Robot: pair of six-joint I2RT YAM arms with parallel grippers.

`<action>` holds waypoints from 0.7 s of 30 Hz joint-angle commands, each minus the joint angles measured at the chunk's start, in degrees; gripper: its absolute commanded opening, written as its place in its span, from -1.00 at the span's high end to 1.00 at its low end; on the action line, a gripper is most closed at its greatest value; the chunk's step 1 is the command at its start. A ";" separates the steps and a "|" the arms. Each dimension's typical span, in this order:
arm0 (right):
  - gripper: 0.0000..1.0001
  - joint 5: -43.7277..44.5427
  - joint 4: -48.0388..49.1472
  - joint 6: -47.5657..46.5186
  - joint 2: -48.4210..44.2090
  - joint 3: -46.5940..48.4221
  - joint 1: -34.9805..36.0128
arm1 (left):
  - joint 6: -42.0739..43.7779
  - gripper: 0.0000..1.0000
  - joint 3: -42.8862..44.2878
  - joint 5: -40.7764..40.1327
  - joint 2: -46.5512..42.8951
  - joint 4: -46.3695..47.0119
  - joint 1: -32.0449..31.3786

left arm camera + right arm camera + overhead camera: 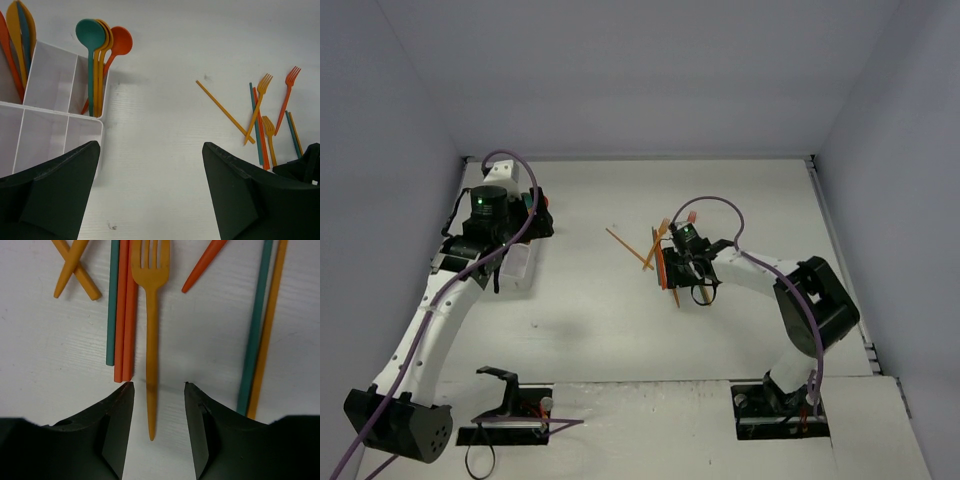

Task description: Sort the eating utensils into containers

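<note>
My right gripper [159, 390] is open, low over the table, its jaws either side of the handle end of an orange fork [151, 340] without touching it. Teal and red sticks [121, 315] lie just left of the fork, and a teal and orange pair [260, 330] lies to its right. In the top view the right gripper [673, 270] is over the utensil pile [663, 252]. My left gripper [151, 150] is wide open and empty, beside the white compartment box [50, 107], which holds a teal spoon [90, 35] and two orange spoons [112, 40].
More utensils [17, 30] stand in the box's far-left compartment. An orange stick [225, 112] juts out of the pile, toward the box. The box [517, 268] is partly hidden under the left arm. Walls enclose the table at the back and on both sides.
</note>
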 commanded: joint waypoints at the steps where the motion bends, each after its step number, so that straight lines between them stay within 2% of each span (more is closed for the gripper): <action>1: 0.18 3.28 0.80 2.28 1.86 1.46 1.62 | -2.60 -0.62 0.06 2.38 -1.66 -0.35 -0.38; 5: 0.29 6.66 0.80 3.18 3.39 1.15 1.95 | -2.65 -0.62 -0.39 3.06 -2.19 -0.95 -0.38; 13: 0.66 12.13 -0.11 4.95 6.48 1.65 2.13 | -2.56 -0.62 -0.51 4.30 -3.18 -1.78 -0.55; 18: 0.98 14.16 -1.04 5.07 8.43 3.50 2.21 | -2.20 -0.62 -0.16 4.50 -3.10 -2.22 -0.92; 21: 1.00 14.71 -1.21 4.35 8.33 4.42 2.13 | -2.24 -0.62 -0.11 4.93 -3.01 -2.21 -1.24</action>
